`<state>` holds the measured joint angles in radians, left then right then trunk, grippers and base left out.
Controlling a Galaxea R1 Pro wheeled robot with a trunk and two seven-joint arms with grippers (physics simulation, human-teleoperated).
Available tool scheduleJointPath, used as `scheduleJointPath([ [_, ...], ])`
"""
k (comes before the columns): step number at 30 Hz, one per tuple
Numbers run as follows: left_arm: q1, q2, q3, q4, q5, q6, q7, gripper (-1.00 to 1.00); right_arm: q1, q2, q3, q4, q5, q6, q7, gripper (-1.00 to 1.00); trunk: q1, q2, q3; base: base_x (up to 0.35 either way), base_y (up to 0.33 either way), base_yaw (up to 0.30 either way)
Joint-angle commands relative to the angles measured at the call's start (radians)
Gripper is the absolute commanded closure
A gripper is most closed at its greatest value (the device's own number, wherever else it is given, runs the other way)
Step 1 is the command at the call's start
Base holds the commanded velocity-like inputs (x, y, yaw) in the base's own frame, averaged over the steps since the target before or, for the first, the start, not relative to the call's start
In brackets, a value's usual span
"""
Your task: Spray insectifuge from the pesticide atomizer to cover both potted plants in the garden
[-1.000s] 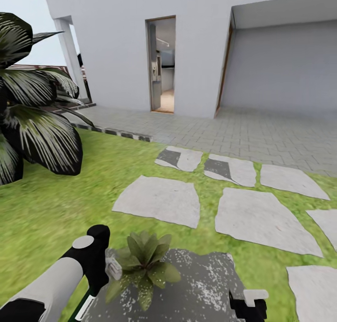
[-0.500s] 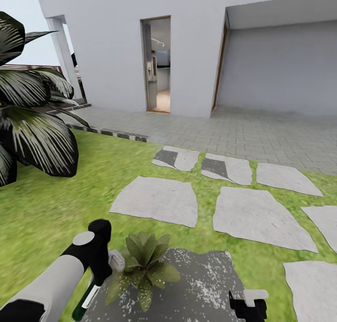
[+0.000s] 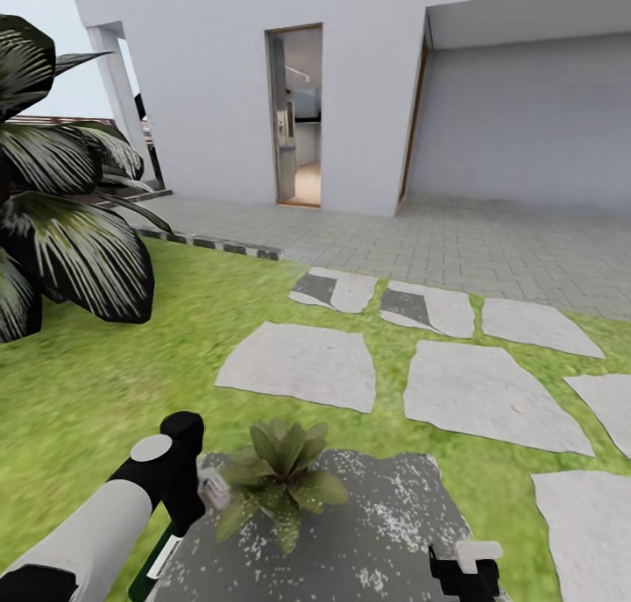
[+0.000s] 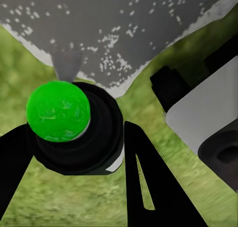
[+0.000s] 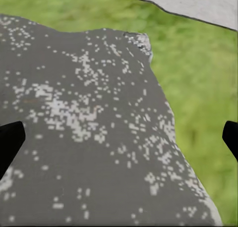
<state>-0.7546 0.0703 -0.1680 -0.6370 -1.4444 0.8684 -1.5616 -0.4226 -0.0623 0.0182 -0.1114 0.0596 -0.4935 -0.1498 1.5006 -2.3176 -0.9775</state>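
Observation:
My left gripper (image 3: pixel 181 516) is shut on the pesticide atomizer (image 3: pixel 159 556), a dark green bottle with a white label. Its white spray head (image 3: pixel 213 488) sits right beside the leaves of one potted plant (image 3: pixel 280 478). That low green rosette stands on a dark grey, white-speckled stepping stone (image 3: pixel 377 532). In the left wrist view the atomizer (image 4: pixel 58 110) shows end-on as a bright green round between the black fingers (image 4: pixel 148 187). My right gripper (image 3: pixel 464 570) hangs open low over the same stone (image 5: pixel 89 138), nothing between its fingers. The second potted plant is out of view.
A large shrub with white-striped leaves (image 3: pixel 66 225) rises at the left. Pale stepping stones (image 3: pixel 298 365) lie in the lawn (image 3: pixel 96 383) ahead. Beyond them are a grey paved area (image 3: pixel 491 243) and a white house with an open doorway (image 3: pixel 296 116).
The whole view has swung a little, so the plant and stones sit slightly further right in the picture. The left arm still holds the atomizer by the plant; the right gripper stays put.

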Motion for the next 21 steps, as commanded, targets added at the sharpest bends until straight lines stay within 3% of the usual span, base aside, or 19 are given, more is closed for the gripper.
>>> scheduleJointPath([
  [1,0.0,0.001,-0.005,-0.001,-0.005,0.011,-0.009,1.0,-0.001,0.0,0.002,0.001,0.006,-0.002,-0.008,-1.0,0.0,0.0,-0.001,-0.014,0.297,0.0],
  [5,0.0,-0.001,-0.005,-0.002,-0.005,0.011,-0.009,1.0,-0.001,0.0,0.002,0.001,0.006,-0.002,-0.008,-1.0,0.0,0.0,-0.001,-0.004,0.23,0.0],
  [14,-0.012,-0.031,-0.008,-0.015,-0.004,0.011,-0.009,1.0,-0.001,0.0,0.002,0.001,0.006,-0.002,-0.008,-1.0,0.0,0.0,-0.001,0.0,0.011,0.0],
  [21,-0.001,-0.009,-0.01,-0.001,-0.014,-0.002,-0.009,1.0,-0.001,0.0,0.002,0.001,0.006,-0.002,-0.008,-1.0,0.0,0.0,-0.001,0.0,0.0,0.0],
])
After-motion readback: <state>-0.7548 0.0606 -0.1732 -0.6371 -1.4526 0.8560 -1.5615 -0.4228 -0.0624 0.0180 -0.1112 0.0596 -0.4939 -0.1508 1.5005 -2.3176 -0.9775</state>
